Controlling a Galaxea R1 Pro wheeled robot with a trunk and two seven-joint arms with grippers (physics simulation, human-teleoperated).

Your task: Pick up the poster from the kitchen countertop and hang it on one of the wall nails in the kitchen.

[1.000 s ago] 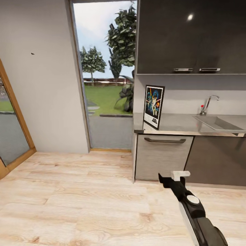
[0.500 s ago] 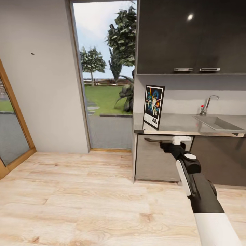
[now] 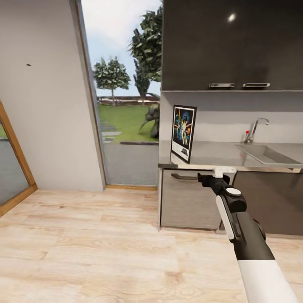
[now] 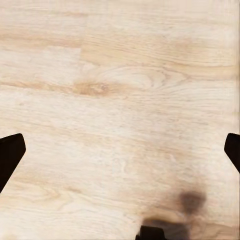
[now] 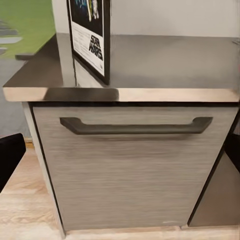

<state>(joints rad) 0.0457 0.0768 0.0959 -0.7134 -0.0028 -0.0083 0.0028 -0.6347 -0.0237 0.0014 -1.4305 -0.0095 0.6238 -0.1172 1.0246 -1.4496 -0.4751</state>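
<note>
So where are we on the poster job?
Nothing is done yet. The poster stands untouched on the kitchen countertop. The right gripper, open, is raised at the counter's front edge. Left: grasp it, carry it and hang it on the wall nail.

Brushed steel-like kitchen countertop (image 3: 210,152), glossy dark cabinets (image 3: 231,42), pale wood floor (image 3: 105,235)

This is a kitchen in a home. A long grey countertop (image 3: 219,155) holds a sink (image 3: 266,154) with a tap (image 3: 254,129). Dark cupboards (image 3: 231,44) hang above it, and a silver dishwasher front (image 5: 132,172) with a dark handle (image 5: 135,126) sits under it. The floor (image 3: 97,244) is light wood. A tall doorway (image 3: 122,97) looks out on grass and trees.
</note>
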